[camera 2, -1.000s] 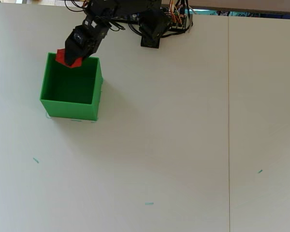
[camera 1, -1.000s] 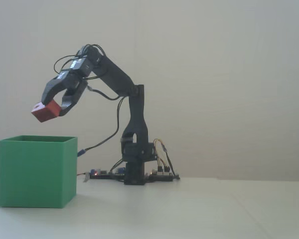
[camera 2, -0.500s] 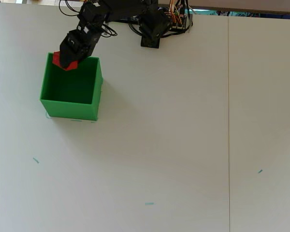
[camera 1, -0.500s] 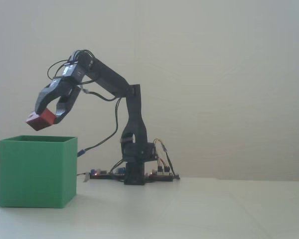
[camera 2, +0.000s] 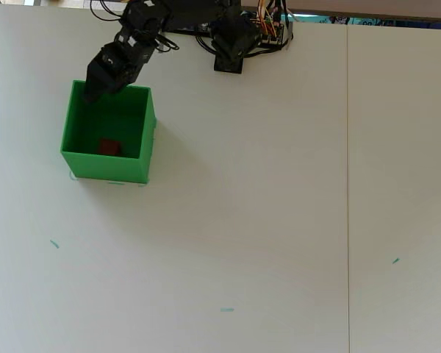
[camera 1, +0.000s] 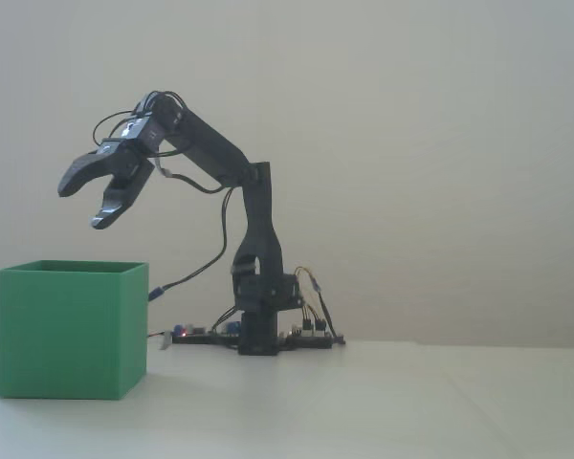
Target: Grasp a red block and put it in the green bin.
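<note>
Red block [camera 2: 109,147]: one only, and it lies inside the green bin [camera 2: 144,140], on the floor of the box, towards the lower wall as the overhead view shows it and about midway from left to right; in the fixed view the bin's walls hide it entirely. One green bin [camera 1: 72,330] is present, standing upright on the pale table [camera 2: 264,220] in the upper left of the overhead frame and in the lower left of the fixed view, its open top facing up. One arm is in view, black, with its base [camera 1: 260,335] planted at the back of the table, in the top centre of the overhead frame, a cluster of circuit boards and coloured wires [camera 1: 311,330] beside it. From the base a link rises upright in the fixed view, then a second link slopes up and to the left to the wrist, from which the gripper [camera 1: 79,204] points down and to the left, hanging in the air well above the bin's rim. Its two jaws stand visibly spread, one tip higher and further left, the other lower, with bare wall showing between them and nothing held. In the overhead view the gripper [camera 2: 92,90] sits over the bin's upper left corner, at the far wall's edge, apart from the block below. A few small teal marks [camera 2: 226,309] dot the table in the lower half of the overhead frame.
</note>
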